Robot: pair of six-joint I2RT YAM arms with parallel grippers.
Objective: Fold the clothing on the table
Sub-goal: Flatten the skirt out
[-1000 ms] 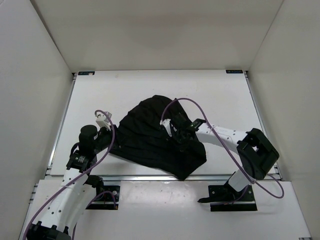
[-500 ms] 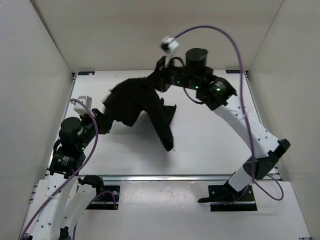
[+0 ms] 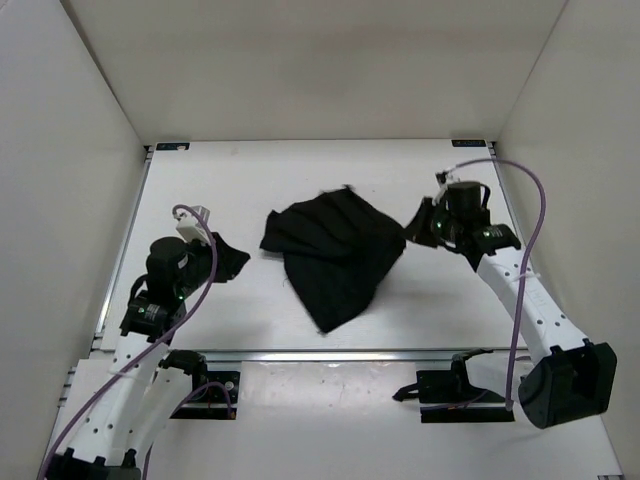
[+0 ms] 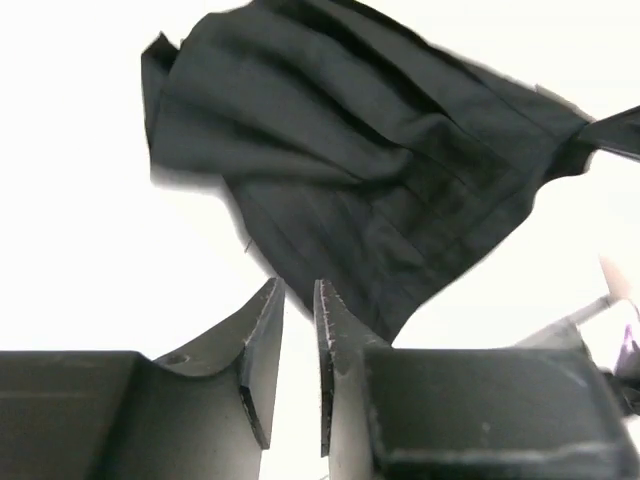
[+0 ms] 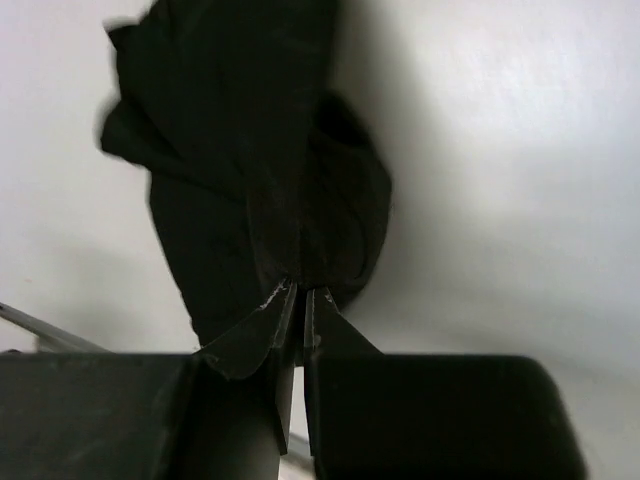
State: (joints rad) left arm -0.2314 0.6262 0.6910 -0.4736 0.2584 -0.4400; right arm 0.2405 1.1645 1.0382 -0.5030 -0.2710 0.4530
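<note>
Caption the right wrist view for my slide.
Right gripper pinches the black clothing, which extends away over the white table.

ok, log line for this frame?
left gripper: empty, slightly open, off cloth | right gripper: shut on cloth edge | cloth: crumpled, mid-table

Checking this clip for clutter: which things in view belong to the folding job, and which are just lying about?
Part of the job:
- clothing
- table
- right gripper, shut on the clothing's edge
- left gripper, empty, short of the clothing

Not part of it:
- purple cables
- enclosure walls
</note>
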